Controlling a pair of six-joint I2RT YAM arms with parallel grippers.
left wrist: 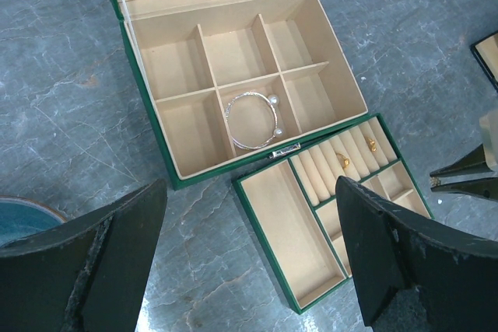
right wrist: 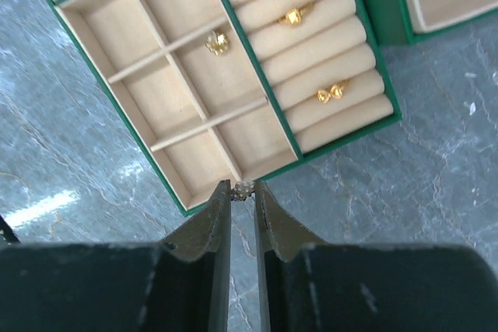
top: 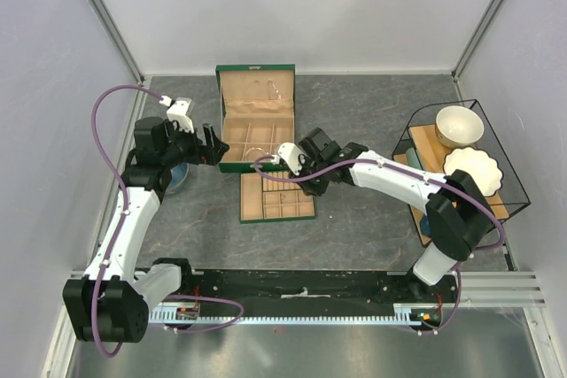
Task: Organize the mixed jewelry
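Observation:
The green jewelry box (top: 256, 121) stands open, with a thin silver bangle (left wrist: 253, 120) in its front middle compartment. The tan compartmented tray (top: 276, 196) lies in front of it. In the tray, a gold earring (right wrist: 217, 42) sits in a small compartment and two gold pieces (right wrist: 293, 15) (right wrist: 331, 92) sit in the ring rolls. My right gripper (right wrist: 243, 190) is shut on a tiny silver beaded earring (right wrist: 244, 187), held at the tray's edge. My left gripper (left wrist: 249, 254) is open and empty, above the table to the left of the box (left wrist: 233, 75).
A black wire basket (top: 514, 188) at the right holds a cream bowl (top: 459, 125) and a white scalloped plate (top: 472, 168). A blue dish (top: 177, 174) lies under my left arm. My right fingertips (left wrist: 459, 180) show in the left wrist view beside the tray (left wrist: 292, 223).

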